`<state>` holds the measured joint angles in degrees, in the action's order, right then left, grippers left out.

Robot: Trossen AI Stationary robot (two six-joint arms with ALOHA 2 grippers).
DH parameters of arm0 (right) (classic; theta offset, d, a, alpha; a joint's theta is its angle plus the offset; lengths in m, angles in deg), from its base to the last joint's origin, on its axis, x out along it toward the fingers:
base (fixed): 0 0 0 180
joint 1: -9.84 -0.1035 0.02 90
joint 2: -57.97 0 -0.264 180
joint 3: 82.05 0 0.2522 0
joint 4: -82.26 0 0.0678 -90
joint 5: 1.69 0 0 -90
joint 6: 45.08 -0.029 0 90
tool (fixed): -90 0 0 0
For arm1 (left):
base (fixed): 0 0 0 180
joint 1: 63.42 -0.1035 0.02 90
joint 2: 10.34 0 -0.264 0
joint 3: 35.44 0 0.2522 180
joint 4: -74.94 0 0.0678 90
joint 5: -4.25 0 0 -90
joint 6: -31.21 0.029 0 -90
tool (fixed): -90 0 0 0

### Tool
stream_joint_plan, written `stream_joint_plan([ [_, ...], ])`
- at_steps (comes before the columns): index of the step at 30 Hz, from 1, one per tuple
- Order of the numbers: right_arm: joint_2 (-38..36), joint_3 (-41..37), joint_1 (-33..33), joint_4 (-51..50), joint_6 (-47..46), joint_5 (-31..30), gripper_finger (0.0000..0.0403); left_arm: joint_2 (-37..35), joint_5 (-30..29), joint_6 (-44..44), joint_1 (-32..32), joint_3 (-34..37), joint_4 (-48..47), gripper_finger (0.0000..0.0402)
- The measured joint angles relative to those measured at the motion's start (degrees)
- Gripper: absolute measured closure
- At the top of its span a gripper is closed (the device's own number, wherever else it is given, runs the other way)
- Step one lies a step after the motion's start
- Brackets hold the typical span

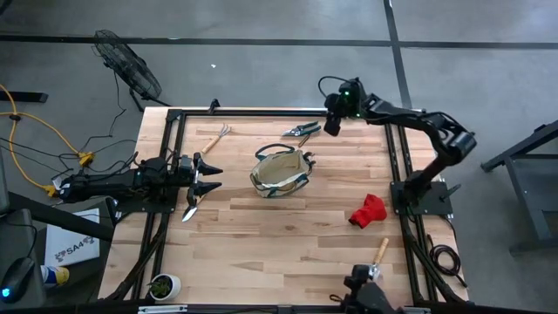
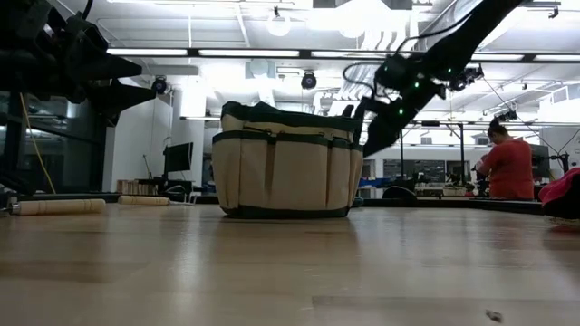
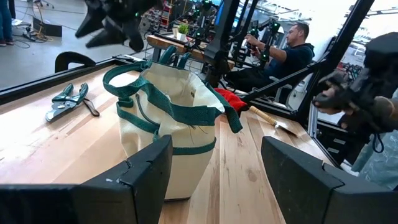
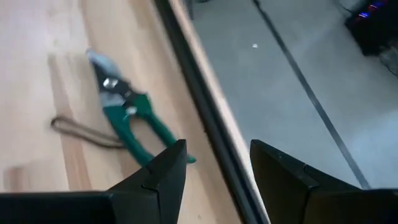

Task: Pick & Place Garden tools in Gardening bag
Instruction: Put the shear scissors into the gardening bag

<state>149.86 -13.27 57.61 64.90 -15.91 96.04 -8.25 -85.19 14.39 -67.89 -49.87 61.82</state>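
With its jaws partly open and empty, the right gripper (image 1: 332,127) is hovering just beside the shears (image 4: 127,116) lying behind the bag (image 1: 279,172), apparently lining up a grasp, while the left gripper (image 1: 209,177), jaws partly open, is waiting left of the bag.

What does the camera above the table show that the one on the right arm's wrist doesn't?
Only the high view shows the beige gardening bag in the middle of the table, the hand rake, a trowel below the left gripper, the red glove-like item and another wooden-handled tool. Only the right wrist view shows, close up, that the shears have green handles and a dark cord loop beside them. Both show those shears at the table's far edge, with the right gripper open next to them.
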Motion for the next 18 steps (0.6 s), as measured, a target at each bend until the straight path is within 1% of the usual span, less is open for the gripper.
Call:
stream_joint_plan([
  [4,2.72,0.18,-0.12,-0.32,5.32,1.48,0.0233,0.01,0.00,0.00,-0.01,0.00,0.00,0.0158],
  [6,4.23,1.42,-0.12,-2.05,6.69,1.81,0.0233,0.01,0.00,0.00,0.01,0.00,0.00,0.0158],
  [9,6.65,5.09,-0.14,-7.62,8.65,3.29,0.0233,0.00,0.00,0.00,-0.01,0.00,0.00,0.0158],
  [15,11.62,14.19,-0.87,-20.36,12.18,3.33,0.0233,0.02,0.00,0.00,-0.01,0.00,0.00,0.0158],
  [18,13.54,16.65,-0.94,-23.34,14.08,2.52,0.0233,0.00,0.00,0.00,-0.01,0.00,0.00,0.0158],
])
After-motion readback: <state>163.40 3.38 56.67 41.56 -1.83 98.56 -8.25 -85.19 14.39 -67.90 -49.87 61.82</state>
